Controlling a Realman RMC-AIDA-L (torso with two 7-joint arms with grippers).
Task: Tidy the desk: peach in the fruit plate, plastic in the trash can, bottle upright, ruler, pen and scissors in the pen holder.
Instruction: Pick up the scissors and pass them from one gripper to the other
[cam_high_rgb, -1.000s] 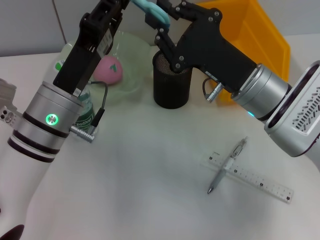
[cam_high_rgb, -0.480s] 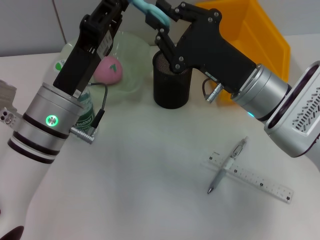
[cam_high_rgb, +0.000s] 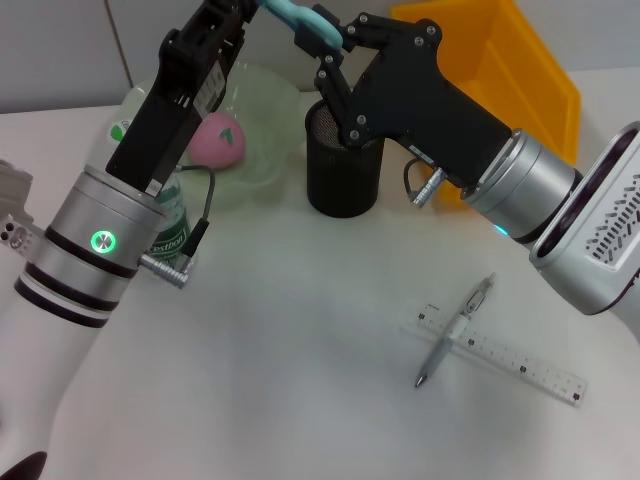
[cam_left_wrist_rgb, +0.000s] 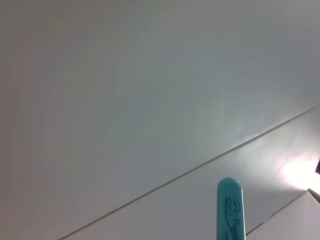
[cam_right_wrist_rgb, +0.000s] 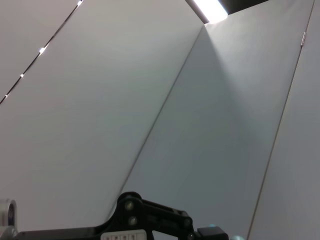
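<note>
Both arms up over the far edge of the surface (cam_high_rgb: 300, 330), meeting above the pen holder (cam_high_rgb: 343, 165). The teal scissors (cam_high_rgb: 300, 20) are held between them at the top of the head view: the left end effector (cam_high_rgb: 245, 8) runs out of frame there, so cannot tell its finger state; the right end effector (cam_high_rgb: 335, 45) looks closed on the scissors handle, fingers narrow. Likely a handover or a lowering into the holder; the scissors are above it, not yet in. The left wrist view shows only a teal tip (cam_left_wrist_rgb: 230, 210) against the ceiling. Done so far, by the look of it: the peach (cam_high_rgb: 218, 138) sits in the pale green fruit plate (cam_high_rgb: 262, 100) near the far left corner; the bottle (cam_high_rgb: 172, 225) stands upright beside the plate, partly hidden by the left arm. Left: scissors into the holder, then the pen (cam_high_rgb: 455, 332) and the clear ruler (cam_high_rgb: 500, 355), which lie crossed and touching toward the near right of the surface. Yellow bin (cam_high_rgb: 510, 60) at the far right; no loose plastic visible, can't confirm that step.
</note>
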